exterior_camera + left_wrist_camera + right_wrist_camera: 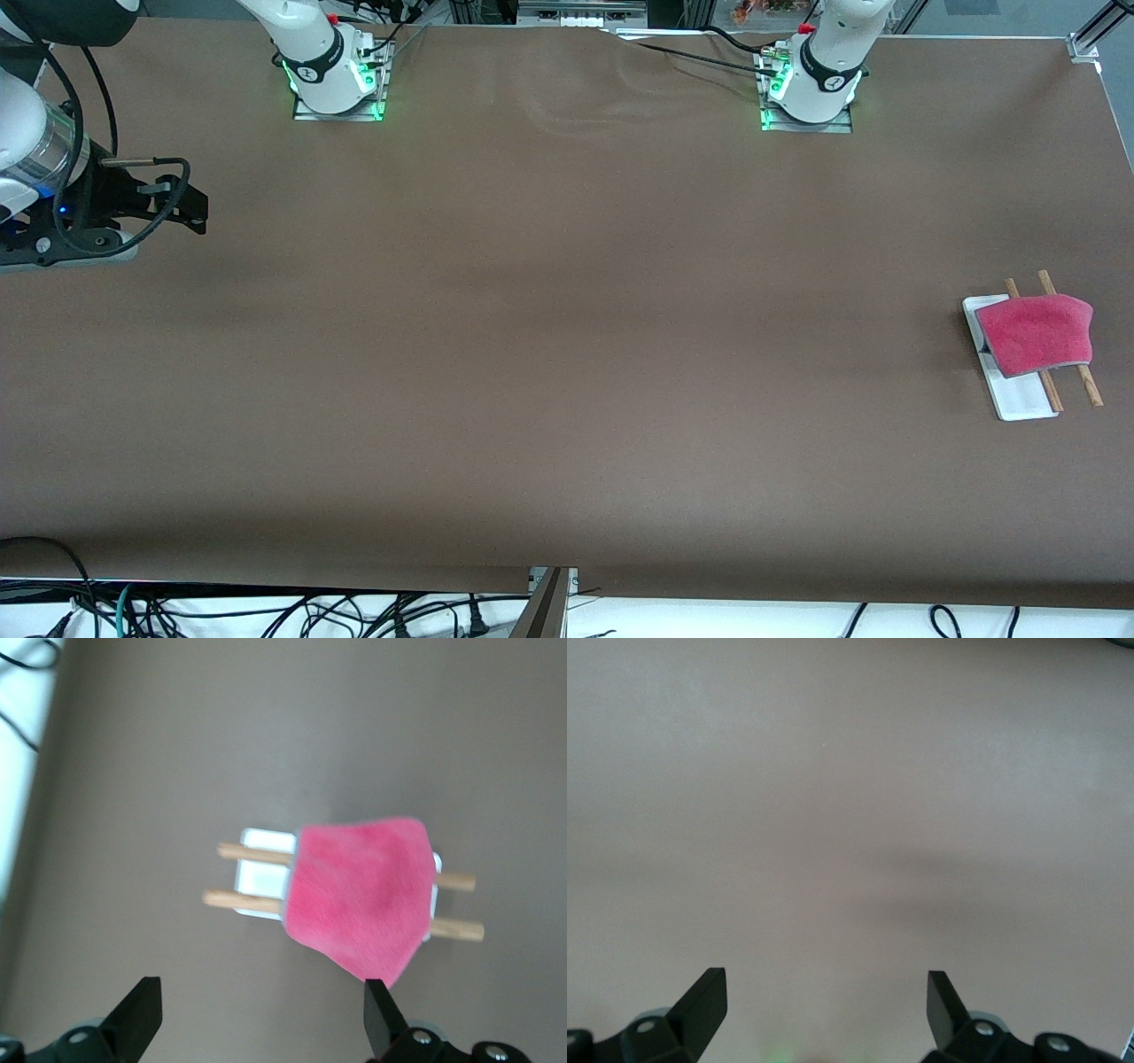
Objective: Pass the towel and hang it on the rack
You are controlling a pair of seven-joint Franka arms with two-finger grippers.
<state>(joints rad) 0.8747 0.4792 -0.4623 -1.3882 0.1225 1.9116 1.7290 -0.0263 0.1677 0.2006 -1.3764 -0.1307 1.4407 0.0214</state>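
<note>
The pink-red towel is draped over the rack's two wooden rods at the left arm's end of the table. The rack's white base shows under it. In the left wrist view the towel covers the middle of the rods, and the base shows beneath. My left gripper is open and empty, high above the rack, apart from the towel; it is out of the front view. My right gripper is open and empty, over bare table at the right arm's end.
The brown table cover is bare between the arms. Both arm bases stand along the edge farthest from the front camera. Loose cables and a metal bracket lie past the nearest edge.
</note>
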